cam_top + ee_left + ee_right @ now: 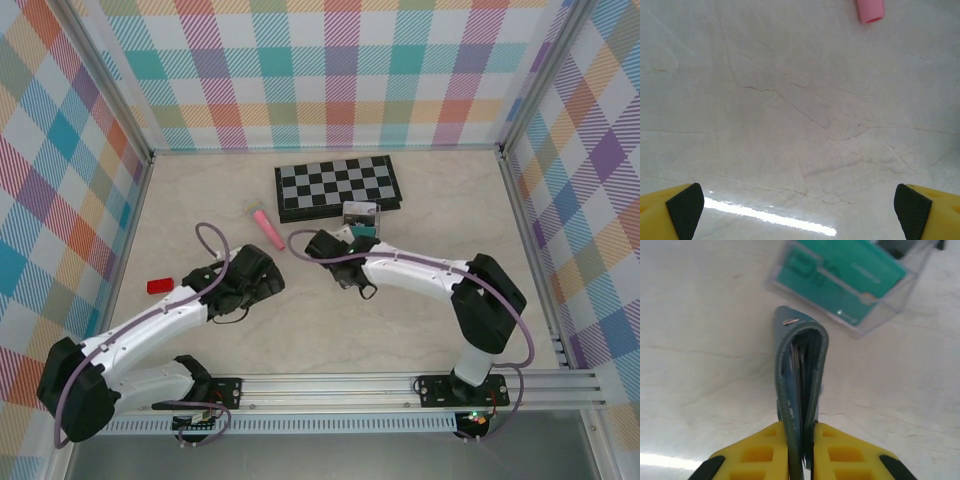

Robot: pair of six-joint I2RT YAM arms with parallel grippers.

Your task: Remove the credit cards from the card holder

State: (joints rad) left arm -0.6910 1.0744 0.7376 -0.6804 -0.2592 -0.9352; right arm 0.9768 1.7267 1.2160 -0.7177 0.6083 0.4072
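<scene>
Grey metal rail (350, 385) runs along the near edge of the table and carries both arm bases. From there the left arm reaches forward and inward, and the left gripper (799, 215) is spread wide. Its yellow fingers with black pads sit at the two bottom corners of the wrist view, with nothing between them, over the bare pale marbled table (790, 125). A small red object (160, 286) lies to the left of this arm, near the left wall.

The right arm bends in from the right, and the right gripper (802, 440) is a little farther out, near the table's middle. Its yellow fingers are pressed tight on the card holder (799, 385). The holder is blue-grey, folded and seen edge-on, with its rounded end pointing away from the wrist. Thin pale edges show tucked between its covers, too narrow to tell what they are. Whether the holder touches the table cannot be told.

Just beyond the holder stands a clear plastic box (790, 290) with a teal card (840, 270) inside. A pink marker (268, 228) lies to the left of the box. Behind both, a black-and-grey chessboard (338, 186) lies flat, and the box is just in front of its near edge. Checked walls (340, 70) in many colours close off the back and sides.
</scene>
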